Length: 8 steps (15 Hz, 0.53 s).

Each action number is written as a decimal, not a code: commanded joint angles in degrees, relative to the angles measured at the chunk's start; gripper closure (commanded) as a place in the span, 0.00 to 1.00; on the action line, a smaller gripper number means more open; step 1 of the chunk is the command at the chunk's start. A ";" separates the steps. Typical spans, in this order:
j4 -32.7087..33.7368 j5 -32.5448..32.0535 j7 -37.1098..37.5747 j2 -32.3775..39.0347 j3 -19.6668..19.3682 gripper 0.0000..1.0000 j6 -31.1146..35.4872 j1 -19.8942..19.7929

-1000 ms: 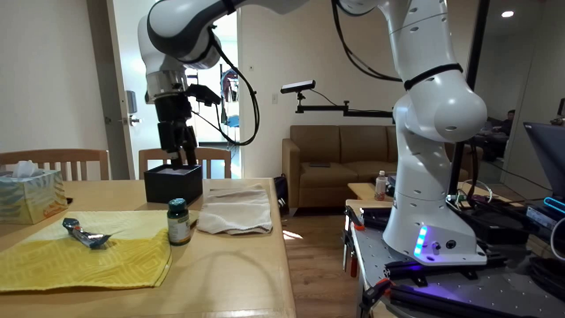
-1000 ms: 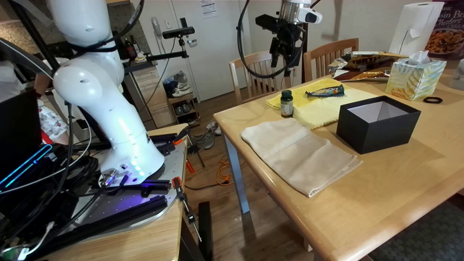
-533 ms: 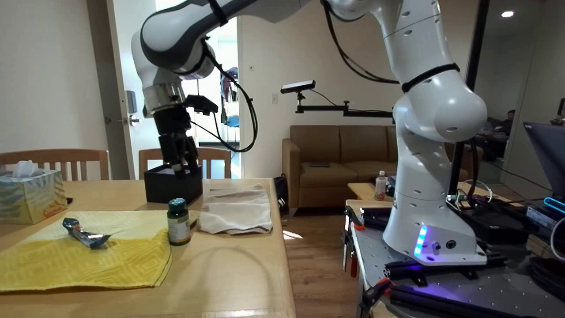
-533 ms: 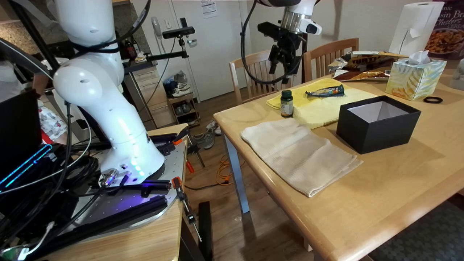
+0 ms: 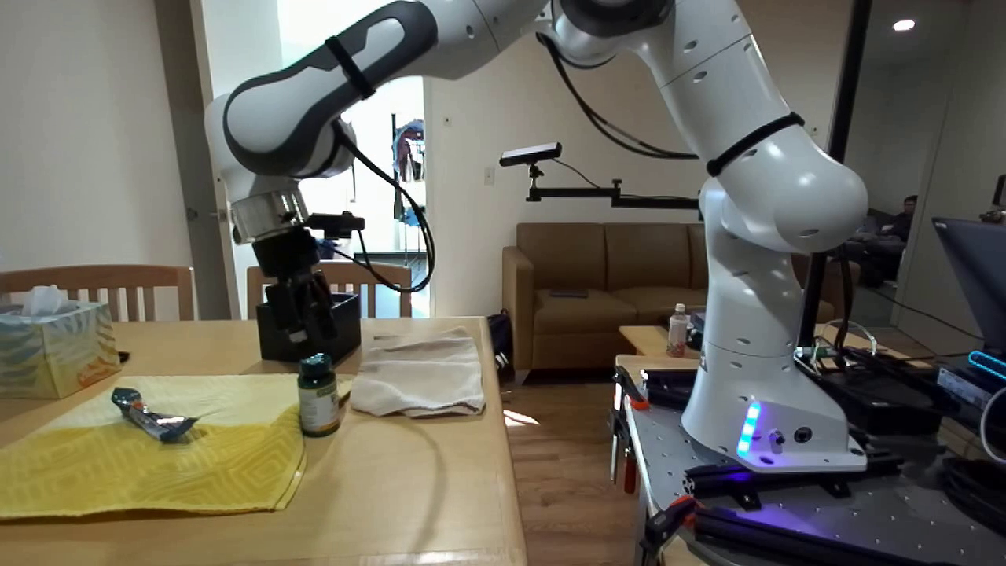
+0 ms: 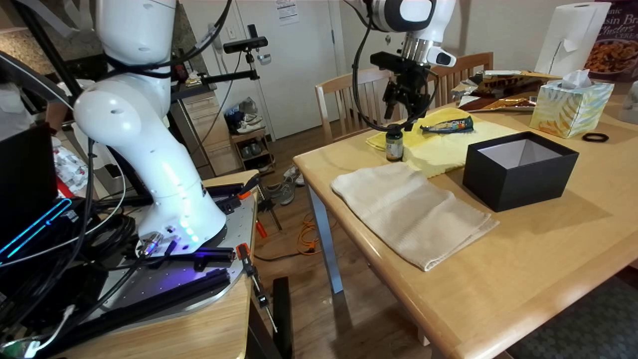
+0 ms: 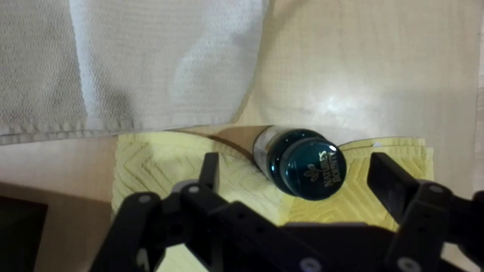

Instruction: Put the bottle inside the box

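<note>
In an exterior view the black two-fingered pincer (image 5: 312, 336) hangs, a little tilted, from the white-and-grey jointed arm (image 5: 275, 122), out over the pale wooden desk (image 5: 393, 487). Its fingertips (image 5: 297, 336) look to be just above the small stubby dark-green bottle (image 5: 318, 395), which stands upright on the desk, its light label (image 5: 321, 413) showing. The folded yellow patterned towel (image 5: 181, 472) lies right beside the bottle, though whether the two touch I can't say, and the dark shiny wrapped bar (image 5: 149, 417) rests on that towel.

In an exterior view the bottle likewise sits lower than the pincer, close under it. The black rectangular box (image 6: 538, 182), open-topped and pale inside, stands on the same desk, well apart from pincer and bottle. The folded beige ribbed cloth (image 6: 413, 214) lies flat near the bottle, and the cardboard tissue carton (image 6: 570, 112) with a leafy print sits beyond the box.

In the wrist view you can see it best: the pincer's two fingers (image 7: 211, 170) are spread wide, and the bottle's round, glossy green cap (image 7: 314, 169) shows between them, clear of both, closer to the finger on the right of that view. Pale letters on the cap read "Nature's Bounty". The bottle's body slants off from the cap to the upper left, toward where the beige cloth spreads; the yellow towel shows below.
</note>
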 commanded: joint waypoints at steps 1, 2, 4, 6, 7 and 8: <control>1.28 -1.07 -0.13 1.01 0.75 0.00 2.82 -0.37; 0.83 -0.51 0.36 1.10 0.87 0.00 4.29 -0.41; 0.45 -0.41 1.09 1.51 0.98 0.00 5.02 -0.21; -0.07 -0.26 1.47 1.92 1.18 0.00 5.30 -0.12; -0.61 0.27 2.55 1.76 1.19 0.00 5.30 -0.13; -1.75 -0.12 3.57 1.00 0.93 0.00 5.70 0.10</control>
